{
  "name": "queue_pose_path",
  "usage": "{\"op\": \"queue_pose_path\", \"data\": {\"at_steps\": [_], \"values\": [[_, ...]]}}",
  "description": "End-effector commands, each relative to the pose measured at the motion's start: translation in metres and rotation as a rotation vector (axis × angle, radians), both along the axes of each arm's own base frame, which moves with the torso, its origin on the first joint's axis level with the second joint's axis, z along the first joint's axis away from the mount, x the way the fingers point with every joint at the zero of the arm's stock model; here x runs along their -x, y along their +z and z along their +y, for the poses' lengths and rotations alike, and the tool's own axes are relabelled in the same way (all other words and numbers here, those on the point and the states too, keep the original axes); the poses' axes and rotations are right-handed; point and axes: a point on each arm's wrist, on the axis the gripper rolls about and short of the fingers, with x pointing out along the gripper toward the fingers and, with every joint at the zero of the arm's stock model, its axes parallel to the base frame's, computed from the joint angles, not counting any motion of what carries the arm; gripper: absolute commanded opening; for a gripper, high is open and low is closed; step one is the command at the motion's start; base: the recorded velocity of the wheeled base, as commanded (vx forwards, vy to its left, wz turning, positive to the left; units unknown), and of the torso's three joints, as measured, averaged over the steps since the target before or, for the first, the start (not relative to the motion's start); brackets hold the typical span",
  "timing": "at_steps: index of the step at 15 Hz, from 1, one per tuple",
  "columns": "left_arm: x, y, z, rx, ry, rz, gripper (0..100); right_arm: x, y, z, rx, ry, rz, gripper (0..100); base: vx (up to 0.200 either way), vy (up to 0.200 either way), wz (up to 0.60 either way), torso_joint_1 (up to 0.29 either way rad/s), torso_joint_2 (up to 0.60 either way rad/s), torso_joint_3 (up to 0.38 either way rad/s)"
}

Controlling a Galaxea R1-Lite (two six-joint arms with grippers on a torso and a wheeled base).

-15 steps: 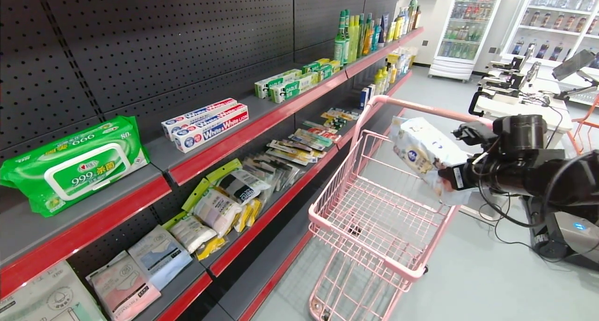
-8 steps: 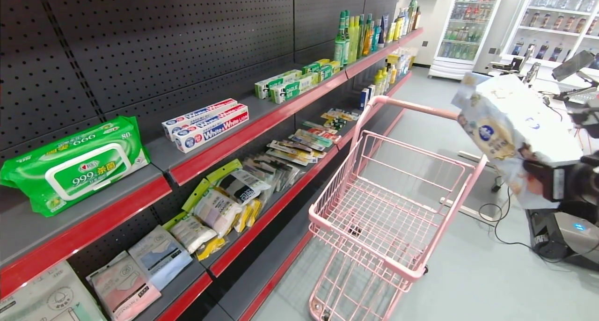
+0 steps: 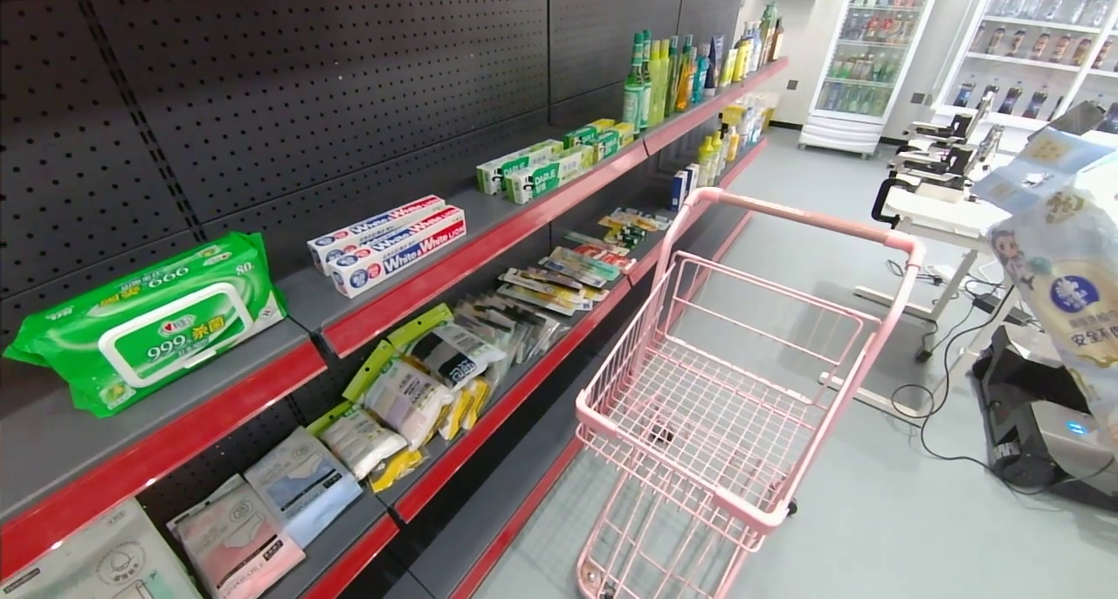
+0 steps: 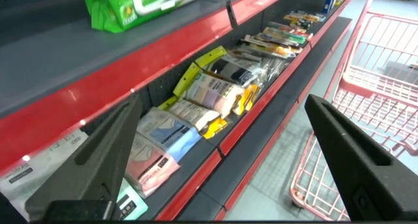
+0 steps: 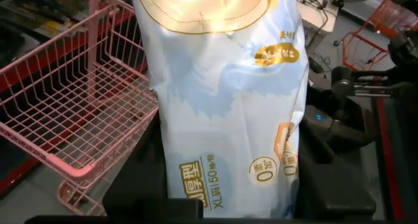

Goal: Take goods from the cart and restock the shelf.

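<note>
**A:** Where is the pack held?

**B:** It is held up at the robot's right, above the floor and off to the side of the cart. The cart stands between it and the shelf. The pack is touched by neither.

**A:** How is it gripped?

**B:** The right gripper is clamped on the pack's lower part. One dark finger is pressed to each side of the wrapper. In the right wrist view, the pink wire basket is seen beside and below the pack.

**A:** And the left gripper?

**B:** Its fingers are spread wide apart. Through the gap the lower shelf level is seen, with flat packets laid along it. Part of the cart's wire side is seen past one finger.

**A:** What is laid out on the shelf?

**B:** On the upper level, green wipes are placed nearest the robot. Toothpaste boxes are set farther along, and bottles are stood upright beyond those. The cart is parked just beside the shelf's lower levels, with its handle turned away from the robot.
</note>
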Motion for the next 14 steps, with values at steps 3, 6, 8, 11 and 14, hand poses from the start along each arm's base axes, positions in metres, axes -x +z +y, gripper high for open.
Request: {"op": "queue_pose_path", "data": {"at_steps": [3,6,8,11,14], "values": [[-0.0001,0.0,0.0,0.0,0.001,0.001,100,0.0123,-0.0025,0.0001,0.024,-0.012,-0.033,0,0.0,0.0,0.0,0.194,-0.41,-0.224],[-0.0001,0.0,0.0,0.0,0.001,0.001,100,0.0163,-0.002,0.0002,0.045,-0.015,-0.044,0,0.0,0.0,0.0,0.181,-0.38,-0.214],[-0.0001,0.0,0.0,0.0,0.001,0.001,100,0.0173,-0.0057,0.0003,0.05,-0.013,-0.035,0,0.0,0.0,0.0,0.173,-0.37,-0.195],[-0.0001,0.0,0.0,0.0,0.001,0.001,100,0.02,-0.0092,0.0006,0.071,-0.009,-0.031,0,0.0,0.0,0.0,0.167,-0.35,-0.181],[-0.0001,0.0,0.0,0.0,0.001,0.001,100,0.0203,-0.0091,0.0006,0.071,-0.008,-0.033,0,0.0,0.0,0.0,0.168,-0.36,-0.186]]}}
